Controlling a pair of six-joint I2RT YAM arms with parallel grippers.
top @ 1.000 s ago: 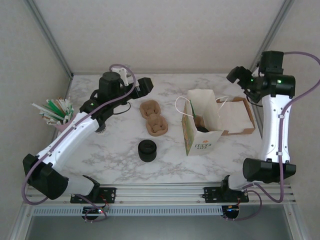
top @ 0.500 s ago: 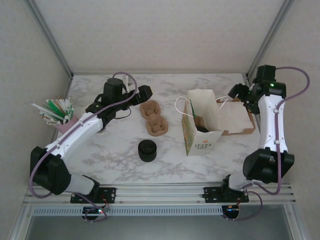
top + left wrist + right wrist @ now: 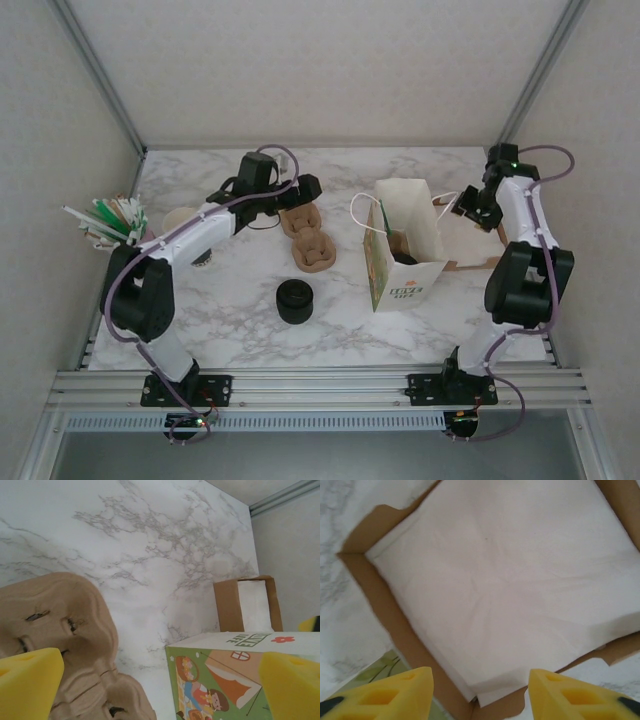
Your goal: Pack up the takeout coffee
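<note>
The takeout coffee [image 3: 404,250] looks tucked down inside the open paper bag [image 3: 398,285], just a dark shape in its mouth. The danger: a bumped bag tips and spills it. The right gripper [image 3: 480,677], at two o'clock from the cup, hovers over the napkins [image 3: 510,580], fingers apart and empty. The left gripper [image 3: 303,187], at ten o'clock, is spread wide above the cup carrier [image 3: 308,240].
</note>
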